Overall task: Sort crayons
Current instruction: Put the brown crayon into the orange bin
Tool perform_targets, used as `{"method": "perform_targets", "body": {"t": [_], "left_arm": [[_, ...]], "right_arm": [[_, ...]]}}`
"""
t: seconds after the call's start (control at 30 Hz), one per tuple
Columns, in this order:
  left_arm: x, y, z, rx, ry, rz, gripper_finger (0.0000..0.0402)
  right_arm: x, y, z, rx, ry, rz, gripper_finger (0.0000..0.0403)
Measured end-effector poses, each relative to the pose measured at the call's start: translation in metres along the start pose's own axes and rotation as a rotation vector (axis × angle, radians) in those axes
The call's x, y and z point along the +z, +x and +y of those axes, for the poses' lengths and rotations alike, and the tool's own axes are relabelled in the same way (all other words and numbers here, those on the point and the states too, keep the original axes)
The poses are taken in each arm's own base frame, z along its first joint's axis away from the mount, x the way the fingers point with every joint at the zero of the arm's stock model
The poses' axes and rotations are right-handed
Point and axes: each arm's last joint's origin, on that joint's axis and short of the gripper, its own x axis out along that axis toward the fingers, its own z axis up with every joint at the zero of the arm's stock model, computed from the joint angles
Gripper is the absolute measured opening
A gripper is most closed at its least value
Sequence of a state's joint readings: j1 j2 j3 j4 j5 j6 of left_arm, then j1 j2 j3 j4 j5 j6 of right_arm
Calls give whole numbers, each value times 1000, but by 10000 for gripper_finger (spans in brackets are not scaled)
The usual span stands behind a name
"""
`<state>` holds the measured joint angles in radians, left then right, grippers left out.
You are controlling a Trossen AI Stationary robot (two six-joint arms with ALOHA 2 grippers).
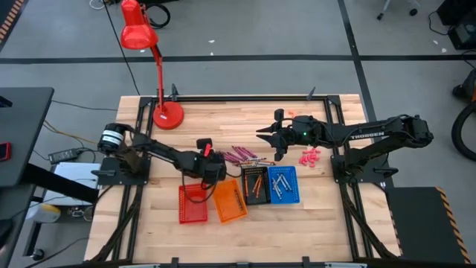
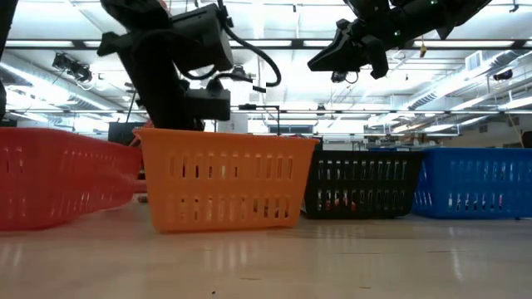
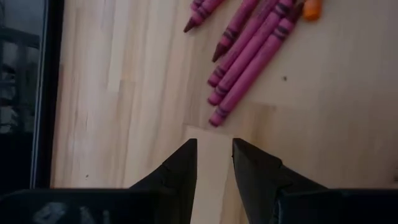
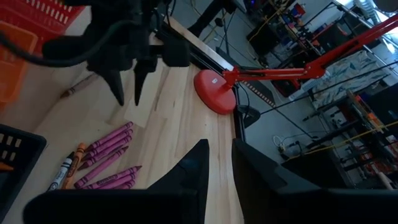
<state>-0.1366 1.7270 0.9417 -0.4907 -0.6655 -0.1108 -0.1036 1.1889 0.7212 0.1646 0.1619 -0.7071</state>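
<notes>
A loose bunch of magenta crayons (image 1: 242, 155) lies flat on the table behind the baskets, with an orange crayon (image 4: 76, 157) and a white-wrapped one (image 4: 61, 171) beside it. The bunch (image 3: 249, 43) also shows in the left wrist view. My left gripper (image 1: 220, 159) slants down just left of the bunch, open with nothing between its fingers (image 3: 214, 163). My right gripper (image 1: 260, 134) hangs higher, beyond the bunch, open and holding nothing (image 4: 219, 163). Orange crayons lie in the black basket (image 1: 256, 184) and grey ones in the blue basket (image 1: 282, 183).
A red basket (image 1: 193, 203) and an orange basket (image 1: 230, 199) stand left of the black one. A red desk lamp's base (image 1: 168, 115) sits at the far left. A small pink heap (image 1: 310, 155) lies near the right arm. One brownish crayon (image 4: 78, 87) lies apart.
</notes>
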Motion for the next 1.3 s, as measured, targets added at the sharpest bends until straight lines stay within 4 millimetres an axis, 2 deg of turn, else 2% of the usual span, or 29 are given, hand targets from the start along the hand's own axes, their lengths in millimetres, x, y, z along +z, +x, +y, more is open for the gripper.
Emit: {"method": "perform_targets", "body": {"t": [0.1, 0.17, 0.27, 0.33, 0.6, 1.03, 1.3], "left_arm": [[0, -4, 12, -69, -12, 10, 114], [1, -6, 19, -188, 1, 8, 114], [0, -3, 21, -369, 51, 19, 114], [-2, -2, 23, -422, 91, 30, 114], [-5, -2, 23, -523, 137, 48, 114], [-5, -6, 16, -561, 159, 38, 114], [-8, 6, 7, -566, 176, 94, 114]], "right_arm": [[0, 0, 0, 0, 0, 1, 74], [0, 0, 0, 0, 0, 1, 74], [0, 0, 0, 0, 0, 1, 74], [0, 0, 0, 0, 1, 1, 74], [0, 0, 0, 1, 1, 1, 74], [0, 0, 0, 3, 9, -6, 74], [0, 0, 0, 2, 9, -11, 74]]}}
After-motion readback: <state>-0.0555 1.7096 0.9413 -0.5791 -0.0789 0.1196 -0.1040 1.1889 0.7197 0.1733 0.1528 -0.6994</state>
